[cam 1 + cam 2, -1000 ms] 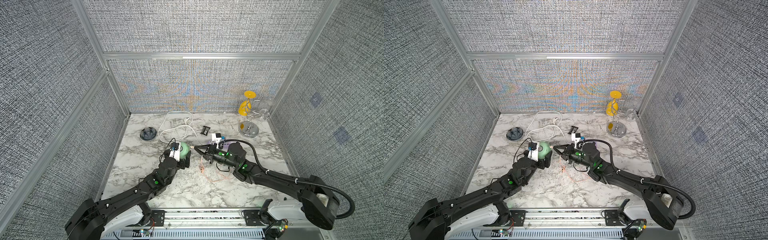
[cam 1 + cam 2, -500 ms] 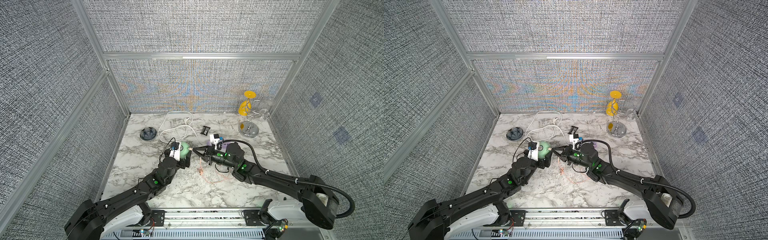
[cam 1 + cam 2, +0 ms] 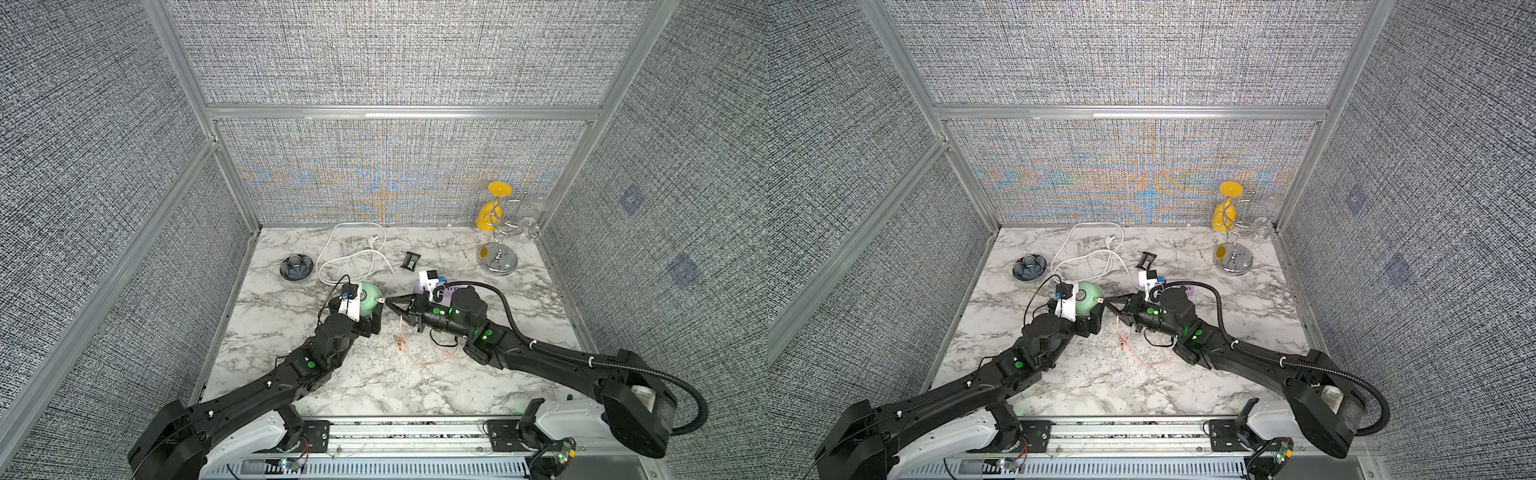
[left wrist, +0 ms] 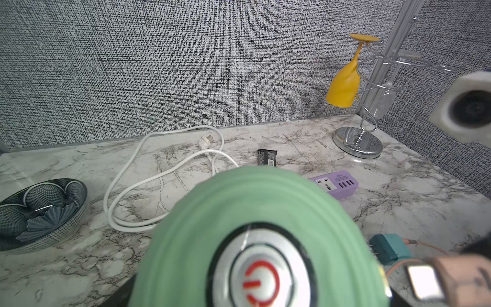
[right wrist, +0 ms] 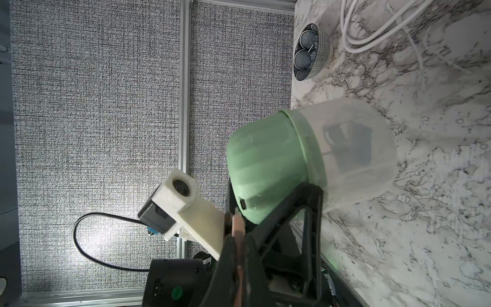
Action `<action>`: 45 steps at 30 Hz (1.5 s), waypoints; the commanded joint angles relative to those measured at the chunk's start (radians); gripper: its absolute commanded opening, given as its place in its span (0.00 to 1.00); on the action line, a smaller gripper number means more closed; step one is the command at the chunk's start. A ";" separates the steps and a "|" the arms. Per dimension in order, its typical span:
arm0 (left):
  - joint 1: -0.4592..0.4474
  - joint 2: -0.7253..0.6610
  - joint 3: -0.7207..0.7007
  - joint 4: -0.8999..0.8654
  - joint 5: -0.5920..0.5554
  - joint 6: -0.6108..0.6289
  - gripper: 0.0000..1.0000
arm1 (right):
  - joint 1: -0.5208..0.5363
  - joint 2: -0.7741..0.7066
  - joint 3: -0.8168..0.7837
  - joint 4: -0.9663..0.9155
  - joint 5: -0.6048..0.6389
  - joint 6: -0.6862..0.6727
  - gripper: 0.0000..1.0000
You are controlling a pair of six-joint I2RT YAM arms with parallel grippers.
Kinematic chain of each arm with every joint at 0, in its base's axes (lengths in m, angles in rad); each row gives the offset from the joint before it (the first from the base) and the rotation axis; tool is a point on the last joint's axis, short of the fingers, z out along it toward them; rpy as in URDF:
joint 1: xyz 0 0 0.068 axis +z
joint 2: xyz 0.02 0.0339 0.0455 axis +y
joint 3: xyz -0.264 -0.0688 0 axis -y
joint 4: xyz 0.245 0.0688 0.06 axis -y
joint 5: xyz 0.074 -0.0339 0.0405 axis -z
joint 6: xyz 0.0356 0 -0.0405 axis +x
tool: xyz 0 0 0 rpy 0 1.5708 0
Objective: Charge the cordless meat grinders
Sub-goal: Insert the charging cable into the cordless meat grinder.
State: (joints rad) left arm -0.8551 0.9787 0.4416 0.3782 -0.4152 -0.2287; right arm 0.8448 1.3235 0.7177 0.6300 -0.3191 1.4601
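**Meat grinder clasped, plug right at its port**

Cordless meat grinder (image 3: 369,296) sits a little left of the middle in both top views, with its mint dome on top and the clear cup below. From where I stand, the left gripper (image 3: 368,312) has it clasped. The jaws are spread wide around the body. One black finger (image 5: 313,194) lies against the seam of dome and cup, and the other shows dimly through the clear plastic. The cup's foot is clear of the marble table (image 3: 374,386). In the left wrist view the dome fills the lower middle of the frame, and its silver button (image 4: 261,276) with the red power sign faces the lens.

The right gripper (image 3: 390,300) reaches from the right of the frame, with its jaws pinched tight on a salmon-pink plug (image 5: 236,220). In the right wrist view, near lower centre, the plug's tip is just beside the small dark charging port (image 5: 243,204) on the dome. I can't make out whether they touch. The pink cable (image 3: 419,357) lies in loose loops on the marble below that gripper.

At the lower right of the left wrist view, a teal cube charger (image 4: 389,245) lies on the marble with the cable running from it. It is apart from the purple power strip (image 4: 336,184) above it. Across the upper part of the tabletop in the top views are a dark petal bowl (image 3: 296,267) on the left, a looped white cord (image 3: 349,253), and a small black object (image 3: 410,261). On the right a chrome rack (image 3: 498,259) carries an upside-down yellow glass (image 3: 490,214).
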 commanded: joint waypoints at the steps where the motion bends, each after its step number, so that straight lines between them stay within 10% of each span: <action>1: 0.001 0.003 0.013 0.040 0.010 0.005 0.74 | 0.003 0.006 -0.002 0.018 0.002 -0.003 0.00; 45: 0.001 -0.012 0.003 0.031 0.013 -0.008 0.74 | 0.002 0.005 0.006 0.024 0.006 -0.014 0.00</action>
State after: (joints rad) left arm -0.8551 0.9714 0.4400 0.3759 -0.4015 -0.2367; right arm 0.8452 1.3247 0.7193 0.6319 -0.3187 1.4521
